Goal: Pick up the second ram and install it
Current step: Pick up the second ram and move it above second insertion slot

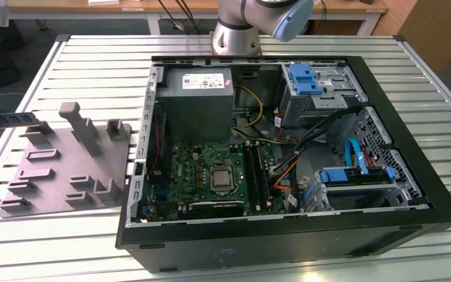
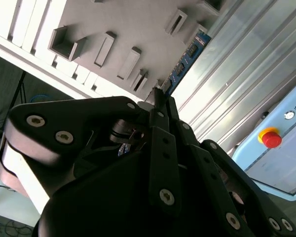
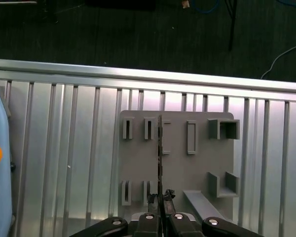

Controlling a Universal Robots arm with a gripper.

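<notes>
While pincer (image 3: 161,199) clamps second ram (image 3: 160,148) | grey holder plate (image 3: 177,173) beyond | slatted table (image 3: 64,148) beneath

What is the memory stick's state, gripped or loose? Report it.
Gripped: in both wrist views the gripper is shut on the memory stick.

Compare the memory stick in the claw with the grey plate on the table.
The ram stick is a slim bluish strip carrying chips; the grey holder plate is broad and plain, with raised pockets. The ram stick is clamped in the gripper; the holder plate lies flat on the slatted table.
</notes>
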